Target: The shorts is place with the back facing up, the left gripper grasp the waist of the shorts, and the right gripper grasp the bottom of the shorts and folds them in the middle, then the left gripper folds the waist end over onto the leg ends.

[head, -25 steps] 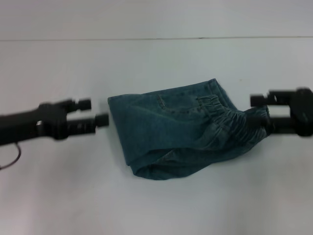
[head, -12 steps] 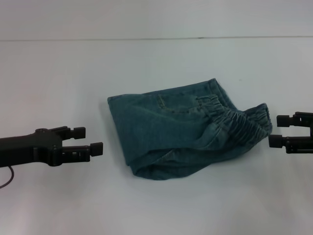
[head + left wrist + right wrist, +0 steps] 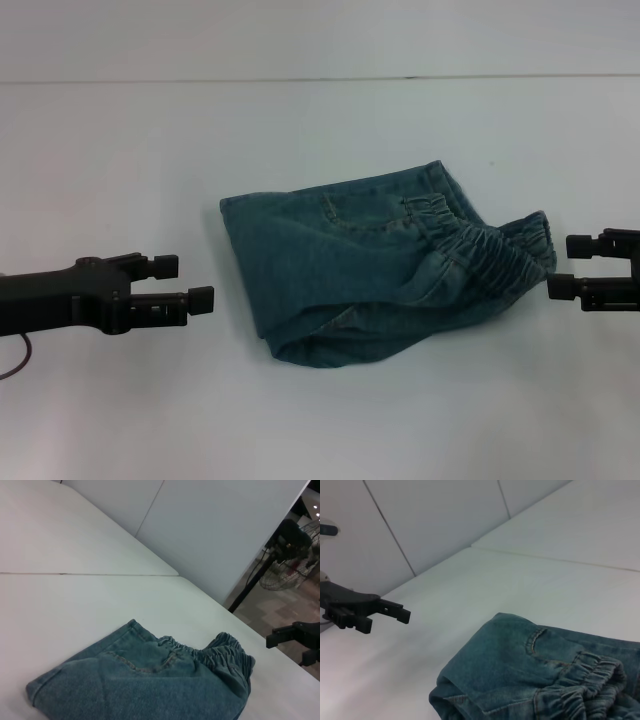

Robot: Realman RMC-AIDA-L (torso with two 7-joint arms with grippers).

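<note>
Between the two end effectors, on the white table (image 3: 120, 150), the shorts (image 3: 370, 270) lie folded into a rumpled denim bundle, long axis running across from one arm to the other. The waist of the shorts (image 3: 495, 250), a puckered elastic band, faces the right end effector (image 3: 572, 266), which sits just beside it with fingers parted and empty. The smooth folded edge faces the left end effector (image 3: 190, 282), also parted and empty, near but clearly apart. The right arm is therefore closer. The cloth is soft faded blue-green denim with a stitched pocket seam uppermost; the lower layer bulges out unevenly.
</note>
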